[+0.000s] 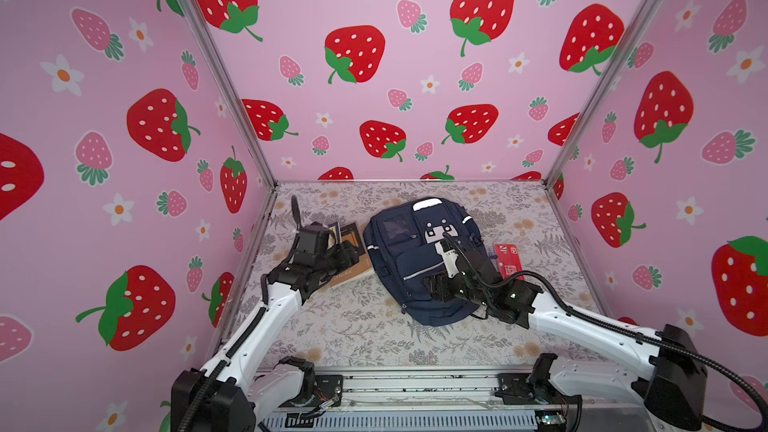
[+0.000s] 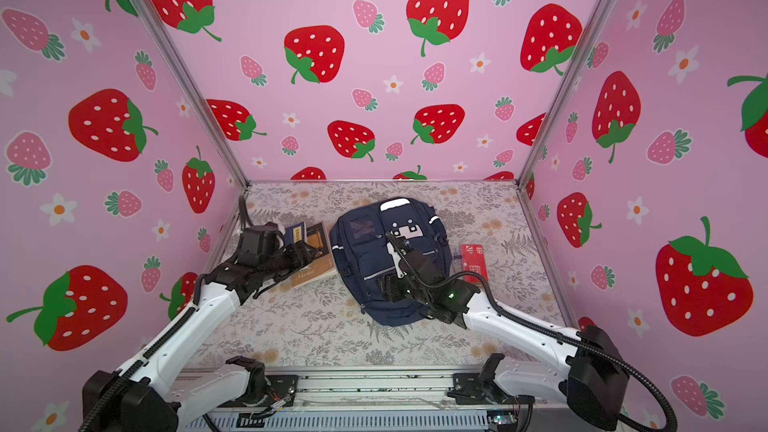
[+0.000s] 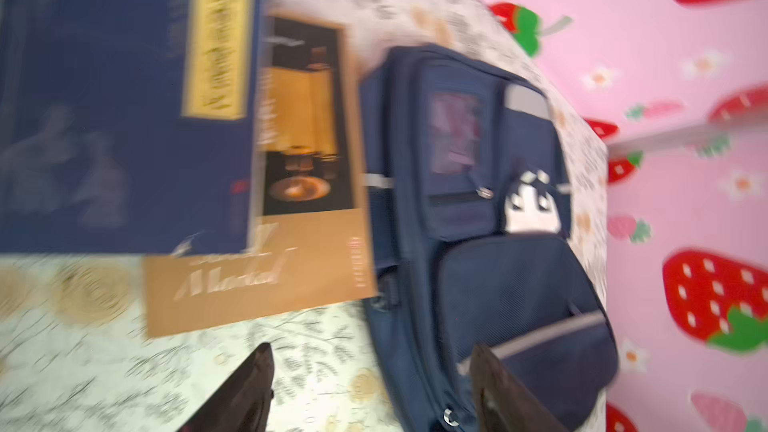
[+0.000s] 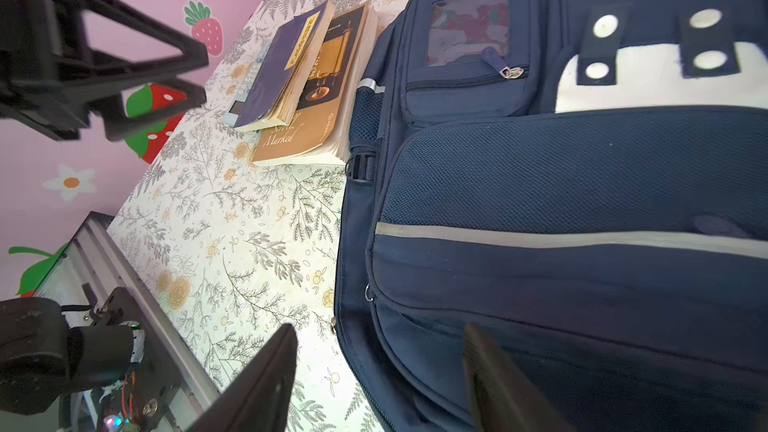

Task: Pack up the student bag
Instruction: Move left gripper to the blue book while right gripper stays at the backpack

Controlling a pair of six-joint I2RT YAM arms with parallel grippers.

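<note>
Pink strawberry-print walls (image 1: 374, 56), floral table cover (image 1: 353, 326); bag looks closed, nothing packed yet.

The student bag (image 1: 399, 255) lies flat, front up, at mid-table, its white top patch toward 12 o'clock. The small pocket's zip reads closed; I cannot tell about the main one. At the bag's 9 o'clock a blue book (image 4: 274, 68) leans on a tan book (image 4: 316, 126), which sits just beside the bag. A red flat pack (image 1: 508, 259) lies at 3 o'clock. All three look staged within reach for loading. The left gripper (image 3: 372, 349) hovers by the books' near end, jaws wide and empty, probably set to lift one. The right gripper (image 4: 380, 328) hangs over the bag's lower end near 6 o'clock, jaws wide and empty, straddling fabric and table. My guess is it wants a zip pull there, since the bag must open first.
</note>
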